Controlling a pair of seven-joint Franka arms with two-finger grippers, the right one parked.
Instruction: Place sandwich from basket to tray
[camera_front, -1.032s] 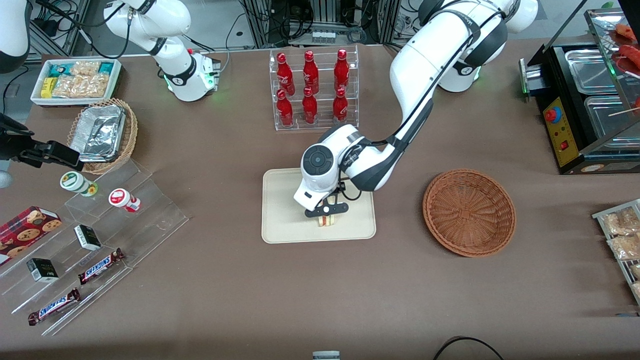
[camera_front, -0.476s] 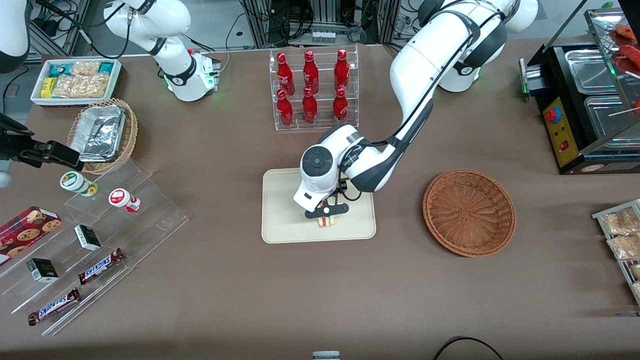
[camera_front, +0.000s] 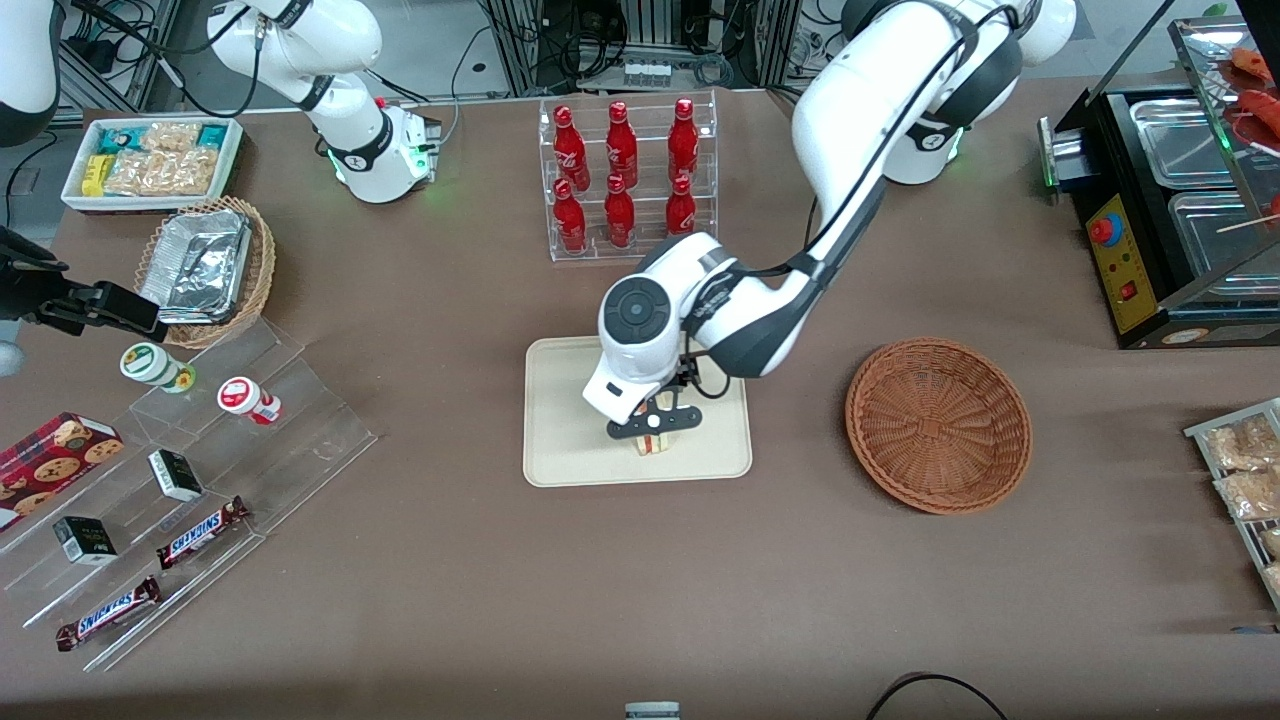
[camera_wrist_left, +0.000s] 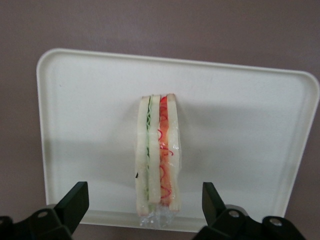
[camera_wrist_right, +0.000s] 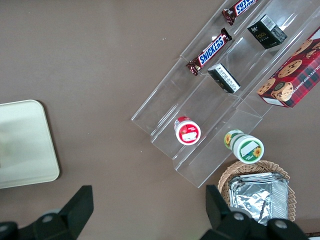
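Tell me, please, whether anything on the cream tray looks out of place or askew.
Nothing stands out. The wrapped triangular sandwich stands on edge on the cream rectangular tray, intact, near the middle. The tool hovers above it, open, fingers clear of the bread. The reddish-brown wicker basket sits empty.

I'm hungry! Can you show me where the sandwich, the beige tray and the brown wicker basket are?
Triangular pale-bread sandwich (camera_wrist_left: 159, 155): left wrist view, its striped cut edge.
Flat cream-beige rectangular tray (camera_front: 560, 420): front view, bare floor.
Round reddish-brown wicker basket (camera_front: 938, 425): front view, woven inside.
Gripper (camera_front: 652, 431): front view, above the sandwich, open.
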